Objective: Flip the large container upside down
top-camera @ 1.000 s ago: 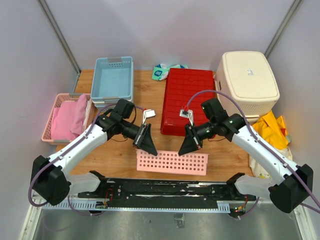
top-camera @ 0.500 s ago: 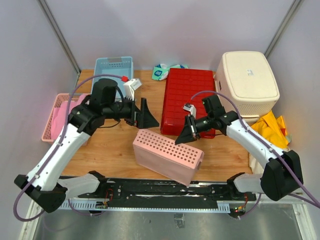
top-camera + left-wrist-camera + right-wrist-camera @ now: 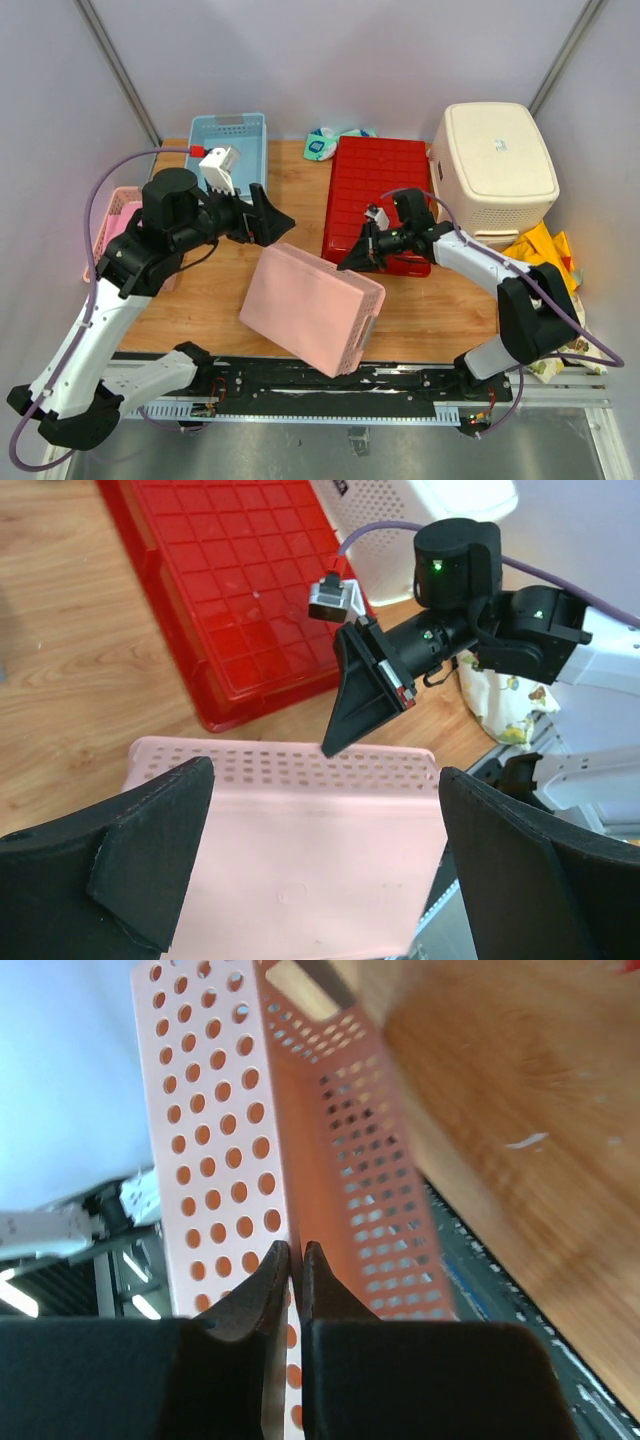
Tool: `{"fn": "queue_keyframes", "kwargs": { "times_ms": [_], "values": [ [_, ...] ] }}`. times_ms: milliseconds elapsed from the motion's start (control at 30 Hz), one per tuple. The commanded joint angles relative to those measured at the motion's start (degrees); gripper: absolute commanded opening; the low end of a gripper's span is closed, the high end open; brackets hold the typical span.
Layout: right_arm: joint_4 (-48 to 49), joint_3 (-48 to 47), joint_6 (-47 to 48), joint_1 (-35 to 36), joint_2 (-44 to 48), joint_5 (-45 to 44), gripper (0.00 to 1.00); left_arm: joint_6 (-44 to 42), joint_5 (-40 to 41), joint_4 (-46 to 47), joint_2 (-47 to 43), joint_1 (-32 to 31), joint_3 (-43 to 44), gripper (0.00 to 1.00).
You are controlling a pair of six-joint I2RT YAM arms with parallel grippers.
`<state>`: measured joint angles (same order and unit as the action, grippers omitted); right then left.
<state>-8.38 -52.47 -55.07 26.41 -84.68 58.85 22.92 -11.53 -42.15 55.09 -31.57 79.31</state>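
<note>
The large pink perforated container hangs tilted over the table's front, its solid bottom facing up. My right gripper is shut on the container's far right rim. In the right wrist view the fingers pinch the thin perforated wall. My left gripper is wide open above and behind the container, not touching it. In the left wrist view the container's bottom lies below my left gripper, and the right gripper's tip meets the container's top edge.
An upturned red crate lies right behind the right gripper. A cream lidded bin stands at the back right above a yellow cloth. A blue basket is at the back left. A pink basket with cloth is at the left.
The container tipped over from its side at the front edge and rotated until its bottom faces up. My left gripper let go and lifted back and left. My right gripper kept its grip and moved back.
</note>
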Motion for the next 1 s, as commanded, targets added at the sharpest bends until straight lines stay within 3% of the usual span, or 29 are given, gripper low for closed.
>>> {"fn": "queue_keyframes", "kwargs": {
  "times_ms": [0, 200, 300, 533, 733, 967],
  "values": [
    [-5.84, -1.89, 2.04, -2.05, -2.81, -9.95, 0.05, -0.45, 2.98, 0.14, -0.07, 0.13, -1.73, 0.99],
    [-16.72, -8.69, 11.26, -1.94, 0.23, -20.78, 0.51, -0.92, 8.4, 0.23, -1.88, 0.18, -6.58, 0.99],
    [-22.78, -11.21, 15.57, -1.98, 3.16, -26.84, 0.66, -0.47, 9.86, 0.3, -1.98, 0.2, -9.8, 0.99],
    [-31.42, -11.36, 21.3, -1.98, 10.07, -41.41, 0.67, 3.14, 7.39, -0.38, -1.73, 0.2, -17.29, 0.99],
    [-35.89, -8.83, 26.02, -2.05, 18.93, -55.3, 0.68, 7.59, 5.73, 0.81, -3.59, 0.18, -30.94, 0.99],
    [-37.06, -7.9, 27.53, -2.11, 24.89, -59.2, 0.68, 12.09, 4.5, 3.4, -3.38, 0.2, -37.62, 0.99]
  ]
}}
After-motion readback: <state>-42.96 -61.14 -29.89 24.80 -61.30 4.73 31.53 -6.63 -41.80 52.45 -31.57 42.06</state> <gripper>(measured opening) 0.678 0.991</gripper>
